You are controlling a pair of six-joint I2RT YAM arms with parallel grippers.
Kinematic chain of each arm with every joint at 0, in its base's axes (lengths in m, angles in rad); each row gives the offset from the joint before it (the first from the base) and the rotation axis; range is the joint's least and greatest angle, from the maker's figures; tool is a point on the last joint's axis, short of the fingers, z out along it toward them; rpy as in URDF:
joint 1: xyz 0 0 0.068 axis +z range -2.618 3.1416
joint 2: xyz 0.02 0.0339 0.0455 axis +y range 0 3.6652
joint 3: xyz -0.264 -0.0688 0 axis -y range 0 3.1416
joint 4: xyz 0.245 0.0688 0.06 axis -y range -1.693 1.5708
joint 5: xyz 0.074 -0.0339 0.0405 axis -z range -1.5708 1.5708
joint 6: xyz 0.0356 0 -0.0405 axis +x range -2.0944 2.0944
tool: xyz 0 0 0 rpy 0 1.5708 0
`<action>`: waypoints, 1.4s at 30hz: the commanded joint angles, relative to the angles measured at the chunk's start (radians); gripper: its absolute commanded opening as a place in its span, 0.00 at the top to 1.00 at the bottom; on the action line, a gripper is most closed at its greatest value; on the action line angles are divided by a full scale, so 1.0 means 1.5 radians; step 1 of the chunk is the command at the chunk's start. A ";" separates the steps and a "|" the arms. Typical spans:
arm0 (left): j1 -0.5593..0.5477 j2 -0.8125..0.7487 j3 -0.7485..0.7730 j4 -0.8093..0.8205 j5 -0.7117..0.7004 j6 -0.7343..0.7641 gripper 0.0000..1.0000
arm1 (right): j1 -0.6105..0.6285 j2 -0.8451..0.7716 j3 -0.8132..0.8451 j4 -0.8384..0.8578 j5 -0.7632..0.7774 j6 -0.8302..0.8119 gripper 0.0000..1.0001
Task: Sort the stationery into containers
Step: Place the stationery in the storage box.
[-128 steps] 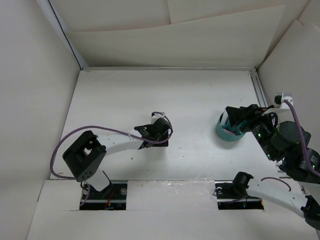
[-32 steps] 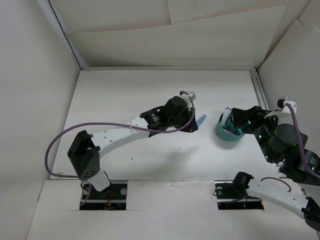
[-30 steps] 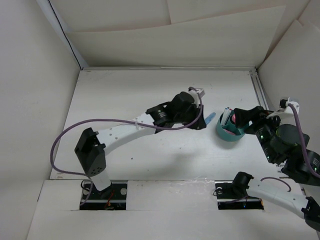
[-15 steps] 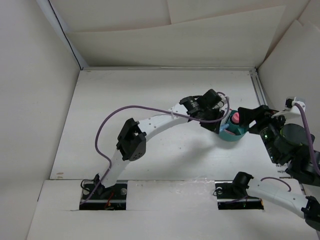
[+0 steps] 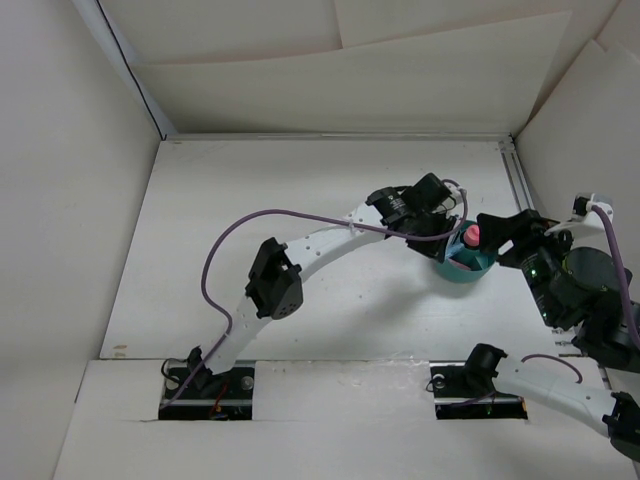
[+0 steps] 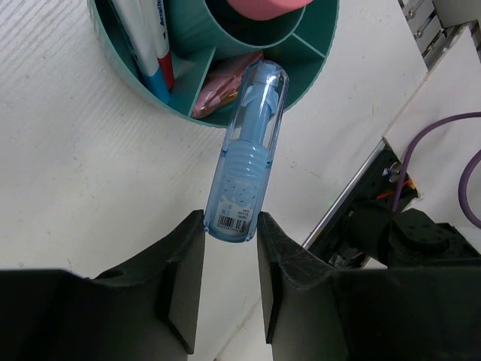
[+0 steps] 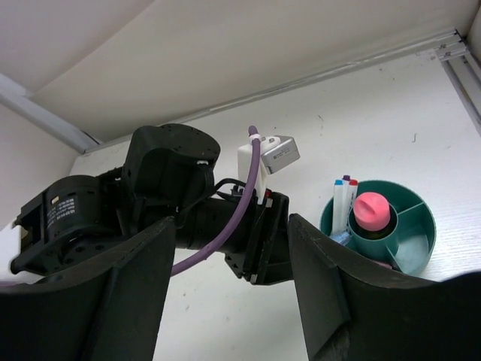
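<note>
My left gripper (image 6: 231, 235) is shut on the barcode end of a clear blue marker (image 6: 250, 143). Its capped end reaches over the rim of the teal divided cup (image 6: 313, 69), above a compartment that holds something pink (image 6: 218, 89). White pens (image 6: 148, 41) with blue and red tips stand in another compartment. A pink-capped glue stick (image 7: 372, 212) sits in the centre well. In the top view the left gripper (image 5: 447, 243) hangs at the left edge of the cup (image 5: 457, 276). My right gripper (image 7: 233, 301) stands open and empty just right of the cup, seen from above as the right gripper (image 5: 506, 240).
The left arm (image 5: 330, 235) stretches diagonally across the white table. A metal rail (image 5: 521, 185) runs along the right edge, and white walls close in the back and both sides. The right arm's base (image 6: 398, 226) lies at the near edge of the table.
The left arm has swung right from the middle of the table, carrying the blue marker up to the cup. The right gripper has drawn back a little to the right.
</note>
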 commanded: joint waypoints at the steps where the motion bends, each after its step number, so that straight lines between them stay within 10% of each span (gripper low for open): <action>1: -0.002 0.004 0.036 -0.016 0.003 0.012 0.86 | -0.004 -0.006 0.013 -0.009 0.012 0.004 0.34; 8: -0.002 -0.077 -0.071 0.076 0.009 0.012 0.91 | -0.004 -0.036 -0.008 -0.098 0.108 0.095 0.43; 18: -0.008 -0.455 -0.575 0.495 -0.026 -0.081 0.95 | -0.004 -0.031 -0.002 -0.053 -0.039 0.082 0.43; 23: -0.030 -0.568 -0.755 0.651 -0.058 -0.116 0.94 | -0.004 -0.024 -0.064 0.016 -0.134 0.082 0.16; 42: -0.075 -0.659 -0.856 0.774 -0.131 -0.088 0.93 | -0.004 0.020 -0.097 0.032 -0.161 0.130 0.22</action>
